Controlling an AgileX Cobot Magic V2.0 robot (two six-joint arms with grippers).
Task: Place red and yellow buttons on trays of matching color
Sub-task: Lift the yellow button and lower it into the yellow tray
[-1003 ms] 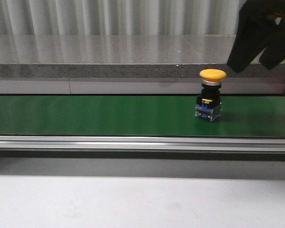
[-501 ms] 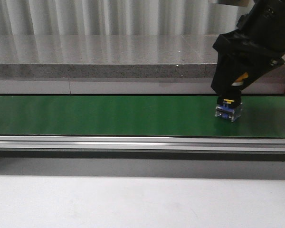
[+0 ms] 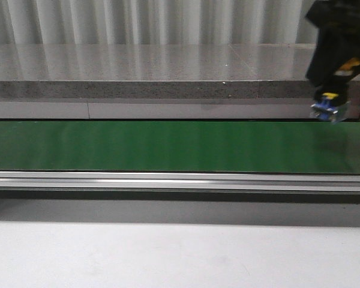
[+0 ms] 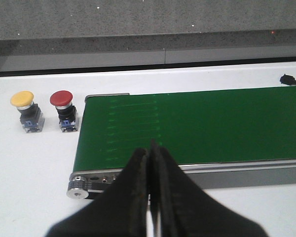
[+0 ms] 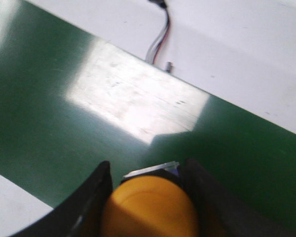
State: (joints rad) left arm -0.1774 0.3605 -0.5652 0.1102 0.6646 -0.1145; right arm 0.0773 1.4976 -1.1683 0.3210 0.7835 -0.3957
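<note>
right gripper [image 3: 335, 78] hides most of the yellow button [image 3: 330, 109].

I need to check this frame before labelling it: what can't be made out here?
- Yellow button: front view, cap hidden by the right gripper; right wrist view, body hidden under its own cap.
- Trays: in no view.
- Left gripper: left wrist view only, cut off by the bottom edge.

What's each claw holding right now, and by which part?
Right claw holds the yellow button, fingers either side of its cap, lifted off the belt. Left claw is shut on nothing.
</note>
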